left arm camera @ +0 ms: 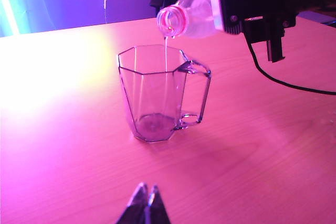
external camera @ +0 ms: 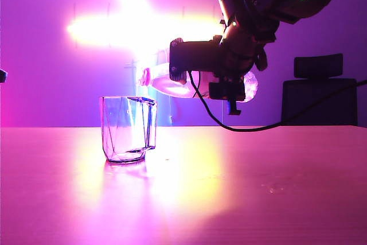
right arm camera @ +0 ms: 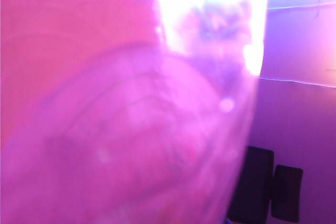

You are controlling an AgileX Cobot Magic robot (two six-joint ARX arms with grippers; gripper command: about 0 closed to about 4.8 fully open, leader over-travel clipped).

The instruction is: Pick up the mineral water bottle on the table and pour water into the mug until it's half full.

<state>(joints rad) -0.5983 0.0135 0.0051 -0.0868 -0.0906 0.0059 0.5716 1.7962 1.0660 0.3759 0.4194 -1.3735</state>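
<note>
A: Pink-lit table (left arm camera: 63, 145), near to far — what is shown?

B: Nearest, my left gripper (left arm camera: 145, 203), fingertips pressed together on nothing, low over the wood. Beyond it the mug (left arm camera: 157, 98) stands upright, nearly empty. Above its rim my right gripper (external camera: 221, 73) clasps the mineral water bottle (left arm camera: 189, 17), tipped near level, mouth over the opening.

A: Step in hand?

B: Pouring — a thin thread of water (left arm camera: 166, 51) falls inside. Next, I judge: hold the tilt, watch the level, right the bottle at half.

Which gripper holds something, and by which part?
The right gripper holds the bottle around its body; the left gripper is shut on nothing.
</note>
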